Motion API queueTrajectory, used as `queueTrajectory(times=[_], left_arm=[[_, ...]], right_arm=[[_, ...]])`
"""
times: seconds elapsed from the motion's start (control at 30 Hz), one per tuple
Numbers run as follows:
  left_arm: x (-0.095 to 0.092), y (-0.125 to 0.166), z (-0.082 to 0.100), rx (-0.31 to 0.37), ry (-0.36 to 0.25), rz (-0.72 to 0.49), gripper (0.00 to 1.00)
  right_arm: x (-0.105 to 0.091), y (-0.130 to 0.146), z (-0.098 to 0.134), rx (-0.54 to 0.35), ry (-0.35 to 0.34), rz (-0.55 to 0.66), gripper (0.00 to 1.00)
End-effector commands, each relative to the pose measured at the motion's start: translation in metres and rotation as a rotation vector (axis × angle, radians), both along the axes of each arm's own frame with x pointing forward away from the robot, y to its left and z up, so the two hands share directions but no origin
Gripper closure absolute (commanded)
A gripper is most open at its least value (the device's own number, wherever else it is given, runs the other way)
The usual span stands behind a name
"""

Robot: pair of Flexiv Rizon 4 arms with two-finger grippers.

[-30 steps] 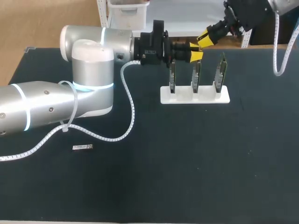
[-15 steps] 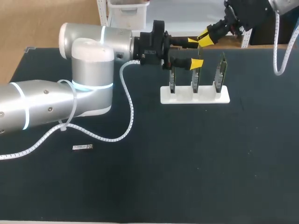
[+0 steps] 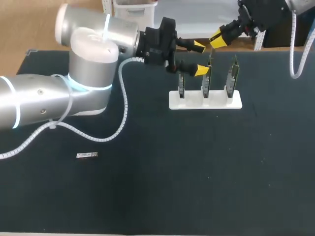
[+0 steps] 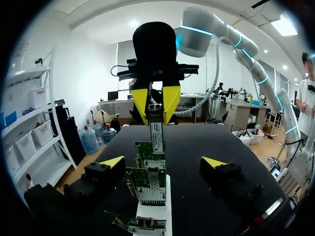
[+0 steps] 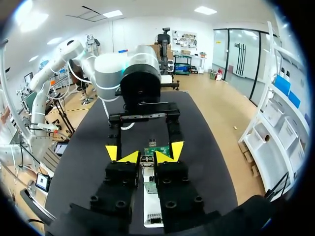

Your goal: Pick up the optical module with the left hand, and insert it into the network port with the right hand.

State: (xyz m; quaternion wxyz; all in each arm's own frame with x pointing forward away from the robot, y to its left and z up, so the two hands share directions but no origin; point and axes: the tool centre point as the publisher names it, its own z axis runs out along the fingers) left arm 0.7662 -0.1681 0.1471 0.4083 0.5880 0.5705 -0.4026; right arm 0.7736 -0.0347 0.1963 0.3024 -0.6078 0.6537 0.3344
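Over cards [image 4: 147,183], right end effector [image 4: 156,104] grips upright optical module [image 4: 156,133]; left end effector [image 4: 164,162] apart.

A: optical module [image 3: 87,155] count?
B: 2. Other optical module [image 4: 156,133] counted too.
A: boards, holders?
B: 3 circuit boards [image 3: 232,73], upright. 1 white holder [image 3: 192,102].

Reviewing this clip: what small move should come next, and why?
Probably the left gripper should back away from the white stand. Its fingers are open and empty, while the right gripper is shut on the optical module above the cards, so the left fingers only crowd the way down.
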Motion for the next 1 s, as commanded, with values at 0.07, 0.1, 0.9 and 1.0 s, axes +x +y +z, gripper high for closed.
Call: queueTrajectory(times=[0.07,0.1,0.9,1.0], left_arm=[[0.004,-0.001,0.004,0.103,-0.017,-0.034,0.00],[0.004,0.000,0.004,0.109,-0.018,-0.036,0.00],[0.012,0.005,-0.020,0.339,0.014,-0.023,0.00],[0.011,0.004,-0.022,0.352,0.008,-0.026,0.00]], right_arm=[[-0.001,0.000,0.000,0.000,-0.004,0.000,1.00],[-0.002,0.000,0.000,-0.001,-0.004,0.000,1.00],[0.001,0.000,-0.004,0.004,0.001,-0.004,1.00],[0.001,0.000,-0.004,0.006,0.001,-0.004,1.00]])
